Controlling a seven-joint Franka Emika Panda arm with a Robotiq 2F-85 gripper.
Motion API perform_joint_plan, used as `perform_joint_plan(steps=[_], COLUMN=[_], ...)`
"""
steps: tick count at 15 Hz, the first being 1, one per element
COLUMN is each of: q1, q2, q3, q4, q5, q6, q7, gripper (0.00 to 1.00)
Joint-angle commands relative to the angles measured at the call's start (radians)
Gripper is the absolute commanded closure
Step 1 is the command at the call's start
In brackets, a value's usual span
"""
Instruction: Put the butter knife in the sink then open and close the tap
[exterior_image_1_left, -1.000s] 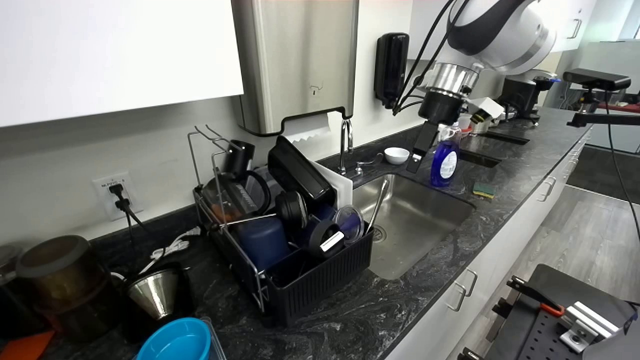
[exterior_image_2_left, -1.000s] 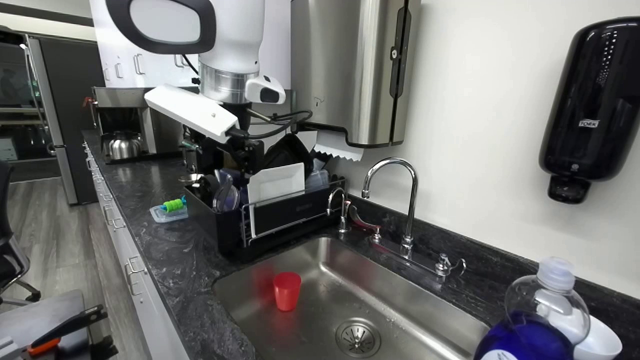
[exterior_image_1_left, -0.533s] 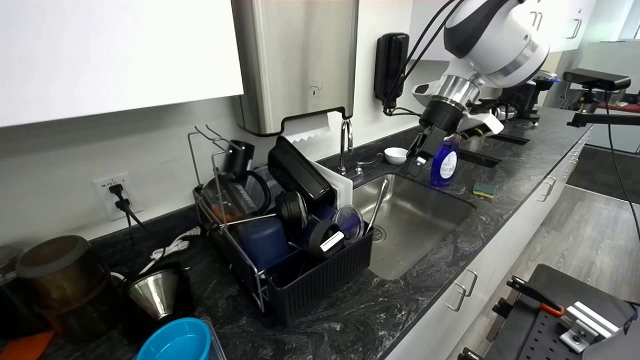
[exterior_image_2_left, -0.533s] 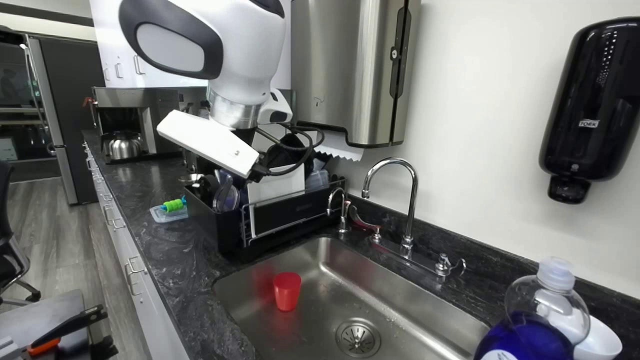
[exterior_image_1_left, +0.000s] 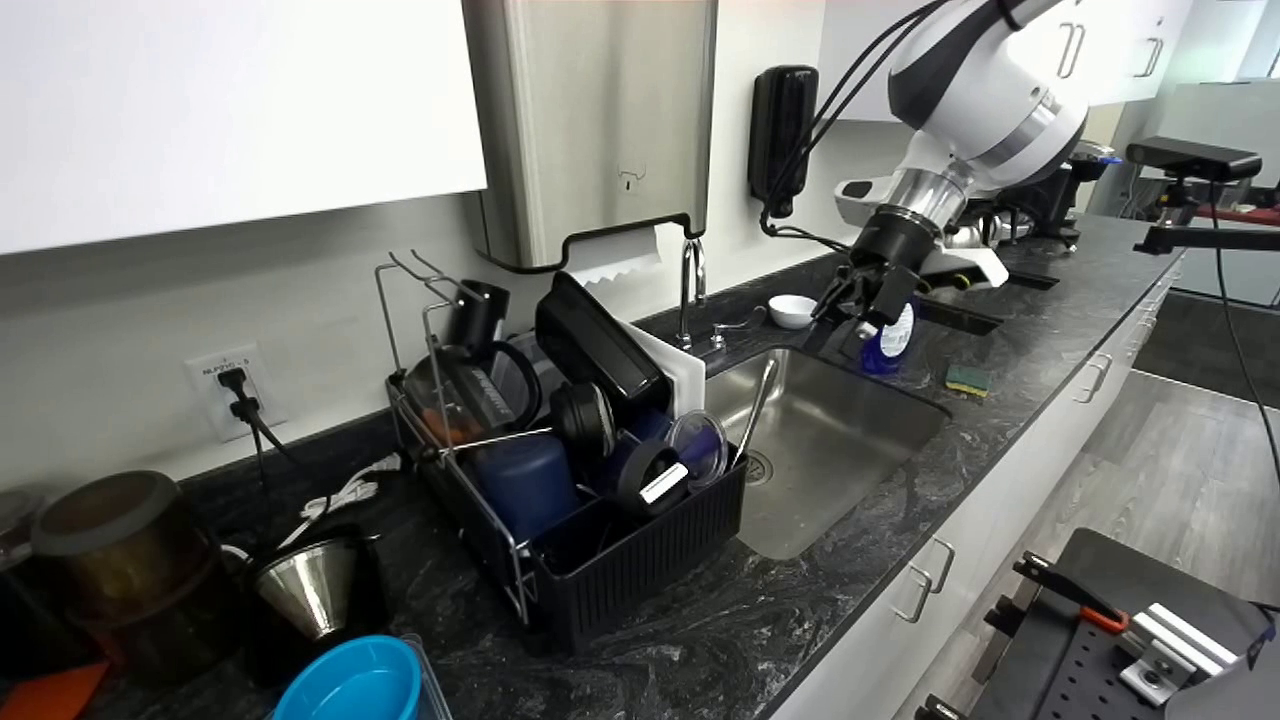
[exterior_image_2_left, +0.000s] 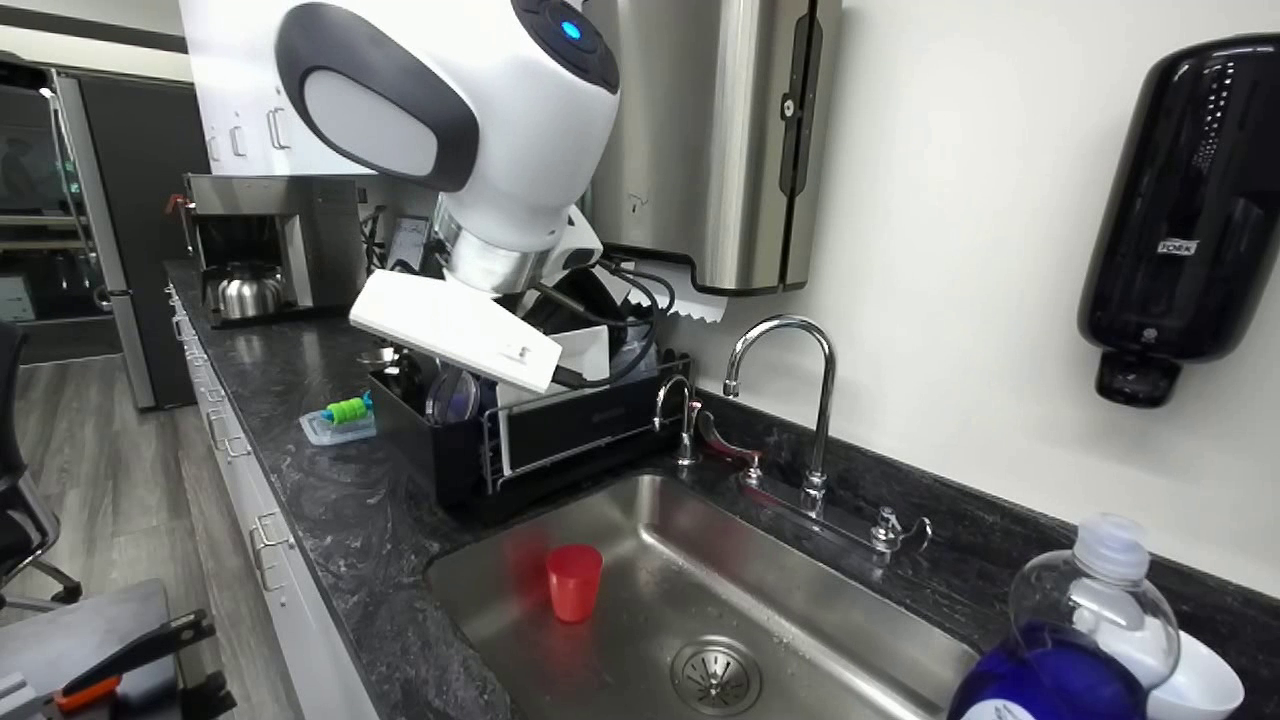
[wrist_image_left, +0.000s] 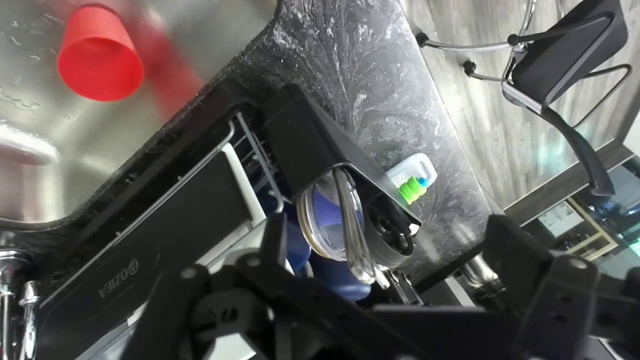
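Observation:
A silver utensil handle, likely the butter knife (exterior_image_1_left: 757, 410), leans out of the dish rack's caddy toward the sink; its lower end is hidden. It also shows in the wrist view (wrist_image_left: 352, 227), between my fingers in the picture but apart from them. My gripper (exterior_image_1_left: 843, 322) is open and empty, held above the far side of the sink (exterior_image_1_left: 850, 480); its spread fingers show in the wrist view (wrist_image_left: 387, 227). The chrome tap (exterior_image_2_left: 825, 410) curves over the sink's back edge, with lever handles (exterior_image_2_left: 888, 530) at its base; it shows in both exterior views (exterior_image_1_left: 690, 290).
The black dish rack (exterior_image_1_left: 645, 560) holds mugs, lids and a white plate (exterior_image_2_left: 550, 370). A red cup (exterior_image_2_left: 573, 583) lies in the sink. A blue soap bottle (exterior_image_1_left: 882, 354), white bowl (exterior_image_1_left: 792, 311) and sponge (exterior_image_1_left: 967, 380) sit around the sink. A paper towel dispenser (exterior_image_1_left: 610, 120) hangs above.
The arm has shifted and the wrist has turned, so the open fingers show spread apart. In an exterior view the arm has moved right and lower. The utensil and rack have not moved.

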Motion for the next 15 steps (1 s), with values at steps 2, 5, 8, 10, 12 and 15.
perform_joint_plan(steps=[2,5,8,10,12,15], q1=[-0.056,-0.061,-0.063,-0.063,-0.063,-0.061], q2=[0.027,0.022,0.020,0.020,0.020,0.023], q3=[0.051,0.060,0.060,0.061,0.061,0.061], q4=[0.010,0.010,0.010,0.010,0.010,0.009], q5=[0.015,0.015,0.015,0.015,0.014,0.024], q6=[-0.006,-0.006,-0.006,-0.006,-0.006,-0.006], q7=[-0.005,-0.004,-0.004,-0.004,-0.004,-0.035], gripper=[0.00,0.00,0.00,0.00,0.00,0.00])
